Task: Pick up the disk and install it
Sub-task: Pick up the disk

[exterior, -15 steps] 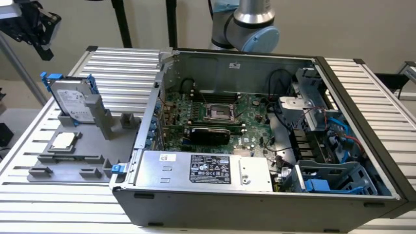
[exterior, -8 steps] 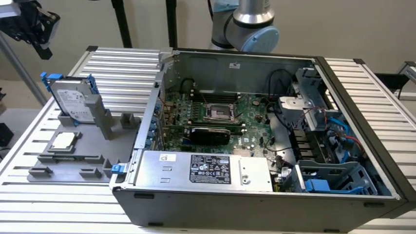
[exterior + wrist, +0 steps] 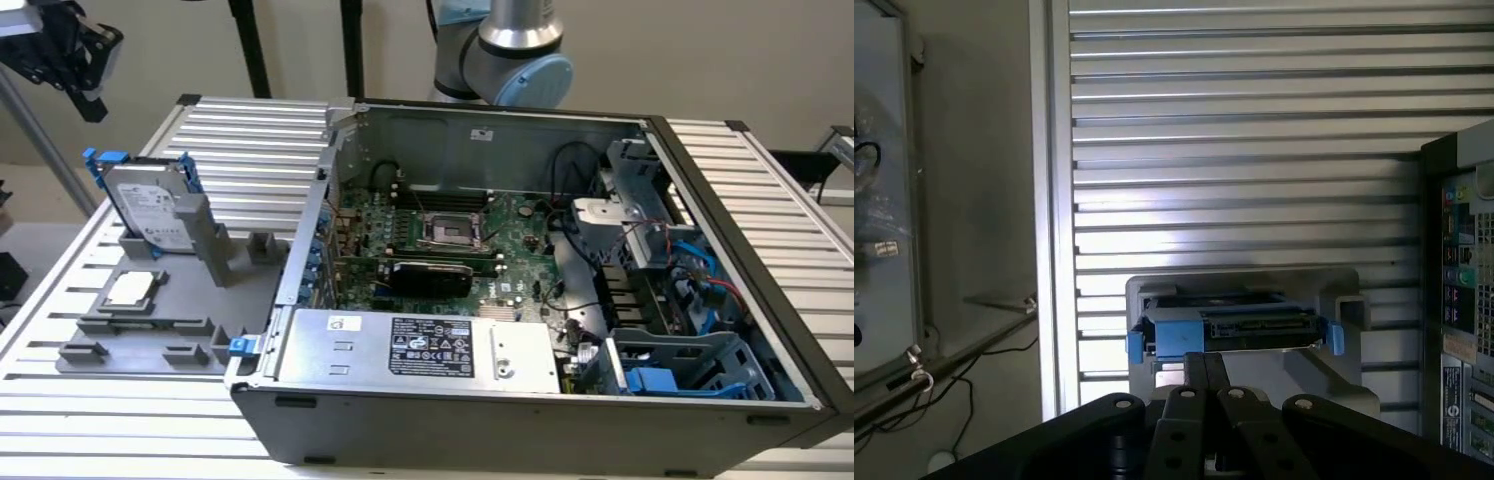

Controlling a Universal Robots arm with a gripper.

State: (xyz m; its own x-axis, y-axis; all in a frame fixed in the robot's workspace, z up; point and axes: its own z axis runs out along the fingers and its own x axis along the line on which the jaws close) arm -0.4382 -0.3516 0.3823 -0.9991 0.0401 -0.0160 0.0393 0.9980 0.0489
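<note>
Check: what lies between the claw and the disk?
Nothing. The wrist view has the shut claw aimed straight at the disk; the exterior view shows bare air between them.

A grey holder (image 3: pixel 198 240) hides the lower end of the disk (image 3: pixel 144 205).

open air above the upright disk (image 3: pixel 144 208), grey holder (image 3: pixel 198 238) flanking it, computer case (image 3: pixel 534 432) wall beside

I cannot read any words or numbers on the disk (image 3: pixel 144 208) or the silver box (image 3: pixel 414 345); the print is too small.
</note>
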